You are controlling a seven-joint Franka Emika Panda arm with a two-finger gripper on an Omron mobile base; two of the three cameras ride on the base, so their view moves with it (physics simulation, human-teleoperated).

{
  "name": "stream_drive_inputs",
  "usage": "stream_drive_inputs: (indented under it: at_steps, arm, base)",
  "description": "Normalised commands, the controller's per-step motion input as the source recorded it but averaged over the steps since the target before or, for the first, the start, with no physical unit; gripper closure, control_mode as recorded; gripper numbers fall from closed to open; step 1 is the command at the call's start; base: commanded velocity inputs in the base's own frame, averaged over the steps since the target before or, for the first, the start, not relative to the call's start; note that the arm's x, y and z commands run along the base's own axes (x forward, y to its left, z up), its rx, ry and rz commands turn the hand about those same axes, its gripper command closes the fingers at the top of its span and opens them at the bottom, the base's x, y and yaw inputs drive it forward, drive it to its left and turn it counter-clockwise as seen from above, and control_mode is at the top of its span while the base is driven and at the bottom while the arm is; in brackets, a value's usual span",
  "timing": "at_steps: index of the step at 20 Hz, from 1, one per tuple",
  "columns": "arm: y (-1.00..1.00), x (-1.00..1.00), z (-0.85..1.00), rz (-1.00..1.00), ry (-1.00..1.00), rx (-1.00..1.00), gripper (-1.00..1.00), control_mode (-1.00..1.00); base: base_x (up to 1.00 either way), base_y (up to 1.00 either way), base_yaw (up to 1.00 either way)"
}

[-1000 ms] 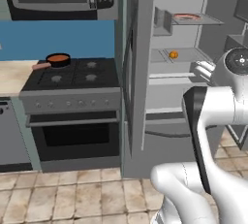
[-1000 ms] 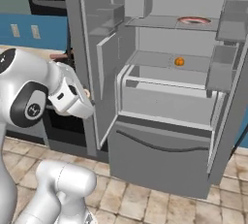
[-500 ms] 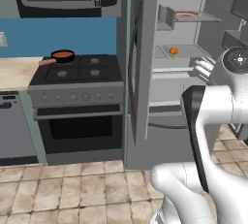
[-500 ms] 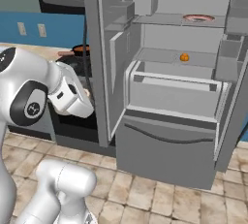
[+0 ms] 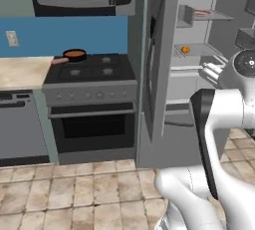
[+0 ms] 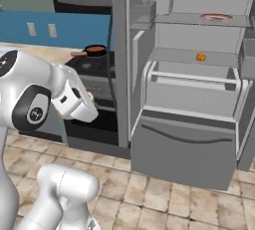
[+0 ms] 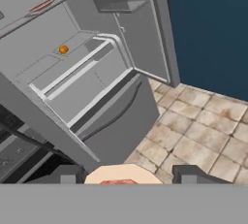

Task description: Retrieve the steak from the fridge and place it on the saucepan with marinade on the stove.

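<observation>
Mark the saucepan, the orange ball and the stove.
saucepan point(image 5: 75, 58), left base view, front wall.
orange ball point(image 6: 200, 57), right base view, its middle.
stove point(image 5: 89, 70), left base view, cooktop between burners.

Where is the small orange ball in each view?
Left base view: ball upper right, on the middle shelf.
Right base view: ball upper right, same shelf.
Hand view: ball upper left.
Shared landmark: the grey drawer below that shelf.
</observation>
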Motion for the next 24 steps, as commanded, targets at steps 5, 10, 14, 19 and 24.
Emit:
stream_drive_inputs:
  at_steps: [5,10,14,19,24]
  arm:
    - [0.00,0.00,0.00,0.00,0.00,0.00,1.00,1.00]
    - [0.00,0.00,0.00,0.00,0.00,0.00,1.00,1.00]
    - [0.00,0.00,0.00,0.00,0.00,0.00,1.00,1.00]
    - [0.00,0.00,0.00,0.00,0.00,0.00,1.00,1.00]
    - [0.00,0.00,0.00,0.00,0.00,0.00,1.00,1.00]
  base:
    - [-0.06,0.75,-0.01]
    - [-0.19,0.71,-0.02]
    - [-0.04,0.88,-0.01]
    - [0.00,1.00,-0.01]
    - [0.16,0.96,-0.04]
